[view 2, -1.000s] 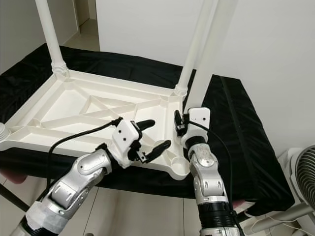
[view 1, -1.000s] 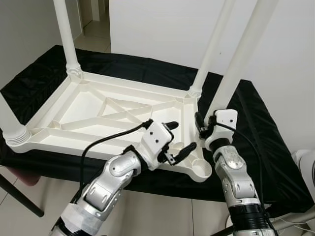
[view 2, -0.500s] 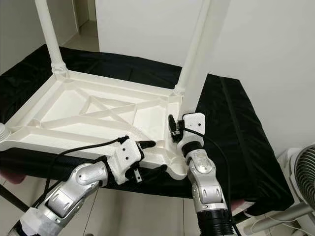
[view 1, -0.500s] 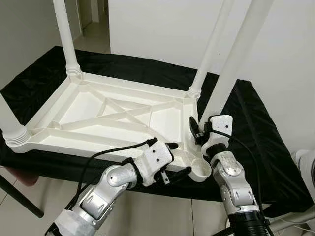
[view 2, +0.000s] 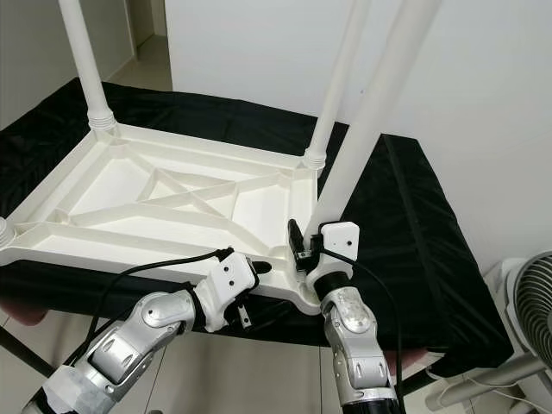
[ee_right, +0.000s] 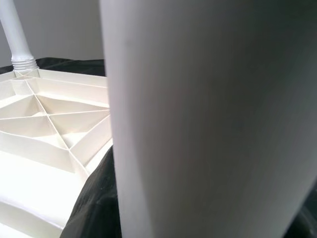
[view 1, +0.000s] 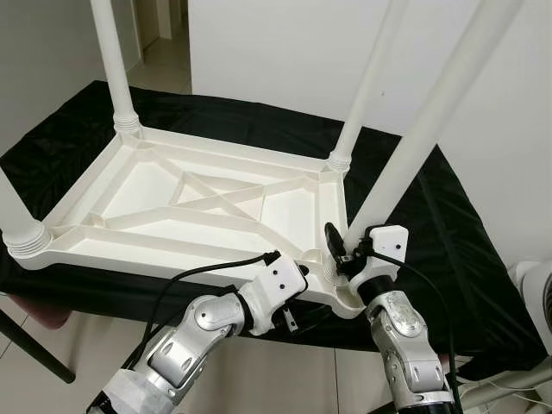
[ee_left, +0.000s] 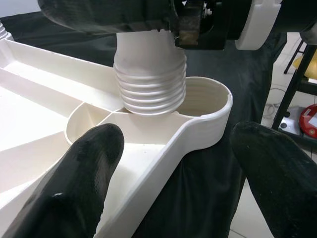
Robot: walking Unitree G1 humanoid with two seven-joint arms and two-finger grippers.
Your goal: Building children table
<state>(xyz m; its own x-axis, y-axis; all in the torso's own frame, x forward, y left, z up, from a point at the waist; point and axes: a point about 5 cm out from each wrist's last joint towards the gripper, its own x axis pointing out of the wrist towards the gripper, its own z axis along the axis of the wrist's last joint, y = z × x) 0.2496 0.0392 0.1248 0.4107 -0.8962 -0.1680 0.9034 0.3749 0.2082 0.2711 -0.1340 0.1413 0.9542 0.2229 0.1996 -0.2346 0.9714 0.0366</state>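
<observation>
An upturned white plastic table (view 1: 155, 185) lies on a black-covered surface. Three white legs stand in its corners: far left (view 1: 112, 60), far right (view 1: 366, 86) and near left (view 1: 17, 216). My right gripper (view 1: 343, 256) is shut on a loose fourth leg (view 1: 431, 112), which leans to the right. Its ribbed end (ee_left: 151, 84) sits at the edge of the near right corner socket (ee_left: 208, 94). My left gripper (ee_left: 183, 148) is open at that corner. One of its fingers (ee_left: 84, 163) is over the table's inside and the other is outside the rim.
The black cloth (view 1: 448, 233) covers the support surface, which ends just below the table's near edge. A white wall stands close behind. A fan (view 2: 535, 302) stands on the floor at the right, and a dark furniture leg (view 1: 34, 345) at the bottom left.
My right gripper has carried the loose leg down and left to the corner socket, and the leg now leans more. My left gripper has dropped to the table's near right rim.
</observation>
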